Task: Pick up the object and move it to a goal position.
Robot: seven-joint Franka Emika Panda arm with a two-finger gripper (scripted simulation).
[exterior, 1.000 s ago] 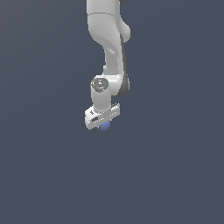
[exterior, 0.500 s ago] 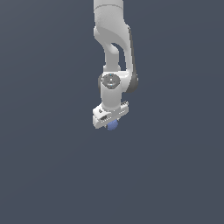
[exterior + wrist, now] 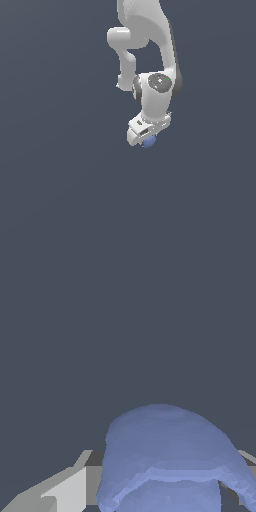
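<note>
The small matte blue domed object is seen tucked under the white gripper (image 3: 146,137) of the Franka arm (image 3: 150,55), only its lower part showing in the exterior view. In the wrist view the blue object (image 3: 170,461) fills the near field between pale finger parts, so the jaws are judged to be closed on it. The object appears to be carried clear of the plain dark grey ground (image 3: 55,190).

A slip is the main risk: an irregular, narrow object is held over little contact, and a fast swing or a tilt of the wrist could let it roll out. No goal marker can be made out. Nothing else is seen around, and no obstacle stands in the path.
</note>
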